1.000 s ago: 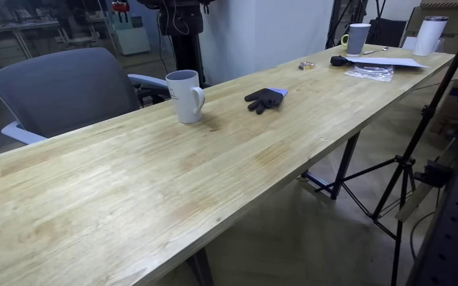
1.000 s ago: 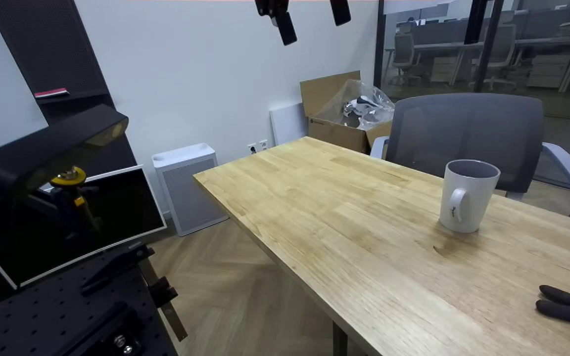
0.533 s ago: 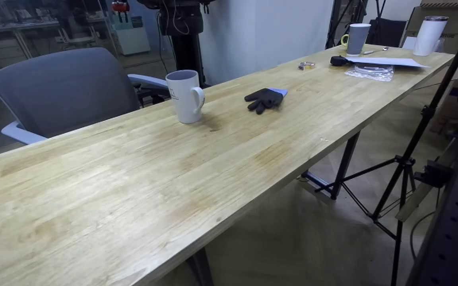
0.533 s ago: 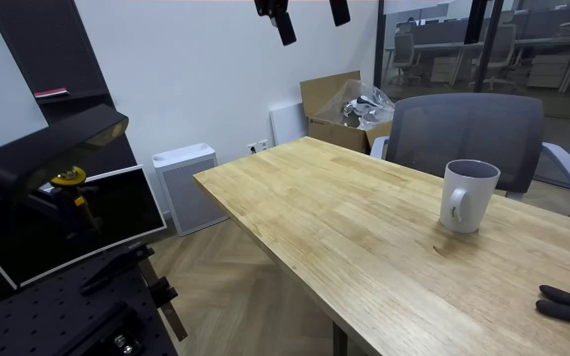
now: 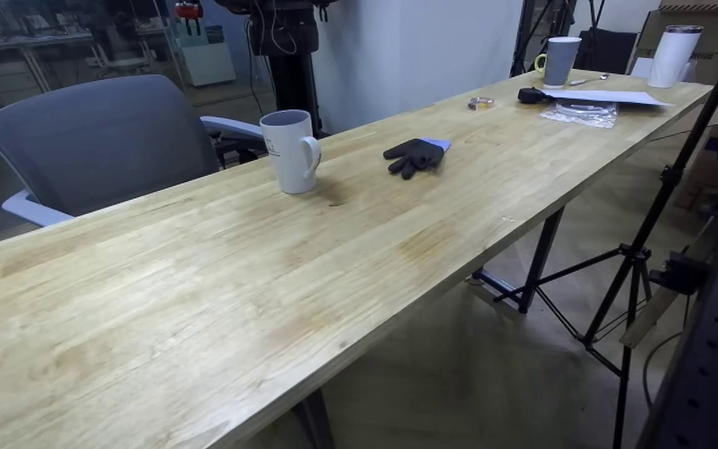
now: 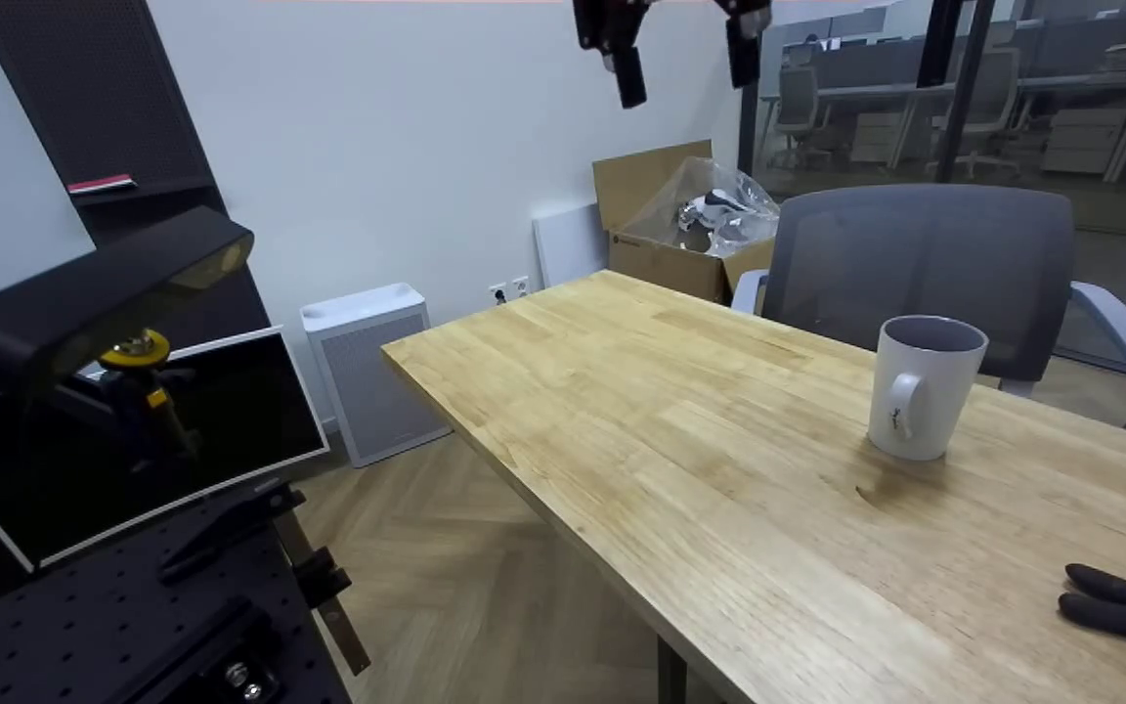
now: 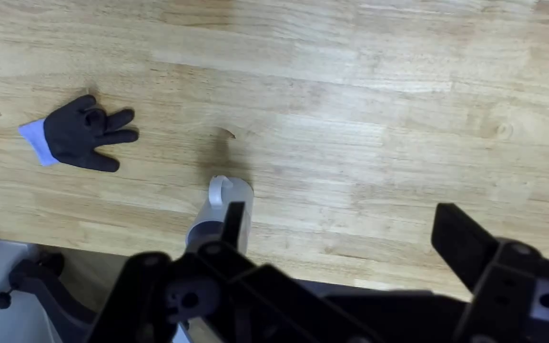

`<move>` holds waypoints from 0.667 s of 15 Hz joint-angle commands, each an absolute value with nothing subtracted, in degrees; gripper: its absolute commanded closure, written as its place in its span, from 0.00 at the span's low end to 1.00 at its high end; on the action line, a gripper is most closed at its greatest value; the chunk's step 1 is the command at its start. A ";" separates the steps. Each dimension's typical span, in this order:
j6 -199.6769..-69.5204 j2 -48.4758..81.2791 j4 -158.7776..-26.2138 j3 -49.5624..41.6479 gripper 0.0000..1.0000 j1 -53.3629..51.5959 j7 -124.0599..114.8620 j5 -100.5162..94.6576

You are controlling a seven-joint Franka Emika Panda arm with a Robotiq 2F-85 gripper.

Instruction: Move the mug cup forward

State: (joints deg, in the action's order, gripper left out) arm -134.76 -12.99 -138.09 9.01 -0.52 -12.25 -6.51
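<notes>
The white mug with a grey inside stands upright on the wooden table (image 5: pixel 222 262), near the edge by the chair. It shows in both exterior views (image 5: pixel 289 159) (image 6: pixel 941 401). My gripper (image 6: pixel 687 90) is open and empty, high above the table, to the left of the mug in that exterior view. It is out of sight in the exterior view from the long side of the table. In the wrist view, the mug (image 7: pixel 240 194) lies behind the left finger of my gripper (image 7: pixel 339 214), which hides part of its body and rim. The mug's handle faces away from the chair edge.
A black glove (image 5: pixel 418 156) lies beside the mug; it also shows in the wrist view (image 7: pixel 76 136). A grey cup (image 5: pixel 561 62), white tumbler (image 5: pixel 675 57), papers (image 5: pixel 605 96) and plastic bag (image 5: pixel 580 114) are at the table's far end. A chair (image 6: pixel 920 274) stands against the edge.
In an exterior view my gripper has moved to the right and a little down over the last half second, its fingers still apart. The mug and glove have not moved.
</notes>
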 commanded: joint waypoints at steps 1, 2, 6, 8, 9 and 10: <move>-132.79 -1.92 -126.42 6.24 0.00 -0.59 -10.86 -4.92; -132.55 0.58 -123.60 5.70 0.00 -0.72 -10.84 -4.76; -129.69 10.24 -110.93 4.41 0.00 -1.59 -10.73 -4.47; -127.26 14.27 -104.62 4.18 0.00 -2.04 -10.54 -4.12; -125.65 16.37 -101.14 4.10 0.00 -2.19 -9.95 -3.60; -124.27 18.23 -97.90 3.99 0.00 -2.40 -9.84 -3.40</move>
